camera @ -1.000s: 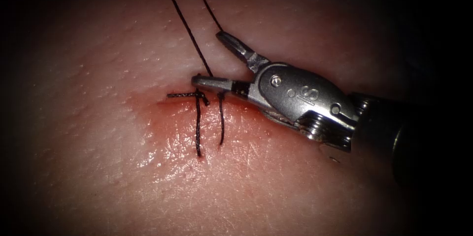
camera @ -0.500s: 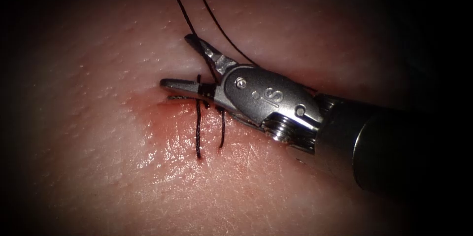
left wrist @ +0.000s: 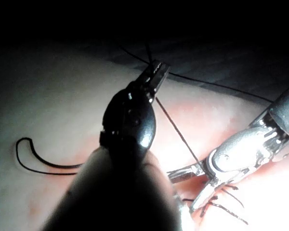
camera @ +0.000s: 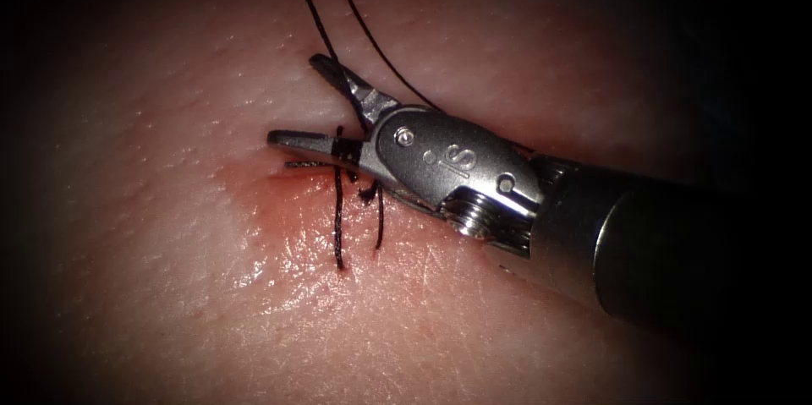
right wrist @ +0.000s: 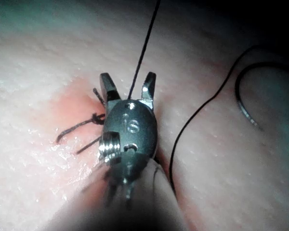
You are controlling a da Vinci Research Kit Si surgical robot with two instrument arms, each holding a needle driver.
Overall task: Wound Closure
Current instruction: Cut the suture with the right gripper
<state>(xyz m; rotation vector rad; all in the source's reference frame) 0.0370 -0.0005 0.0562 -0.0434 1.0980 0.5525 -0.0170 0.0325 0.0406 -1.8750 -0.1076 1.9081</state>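
My right tool [camera: 296, 101] comes in from the right, open, one jaw on each side of the taut thread [camera: 317, 20] just above the knot [camera: 341, 150]. Nothing is gripped between them. Two dark stitches [camera: 338, 227] cross the cut in the tissue [camera: 169, 244], and a short cut end [camera: 298, 166] sticks out to the left. In the left wrist view my left tool [left wrist: 154, 76] is shut on the thread [left wrist: 178, 132], holding it tight up from the knot. The curved needle [right wrist: 243, 103] lies loose on the tissue, held by neither tool. The right tool [right wrist: 128, 77] straddles the strand.
Red fluid [camera: 279, 202] wets the tissue around the stitches. A second, slack strand [camera: 372, 37] runs from the top edge down under the right tool's body. In the left wrist view the right tool [left wrist: 185, 192] sits close beside the left tool's shaft.
The right tool has slid left and slightly up, its open jaws reaching further left past the thread at the knot. The stitches have not moved.
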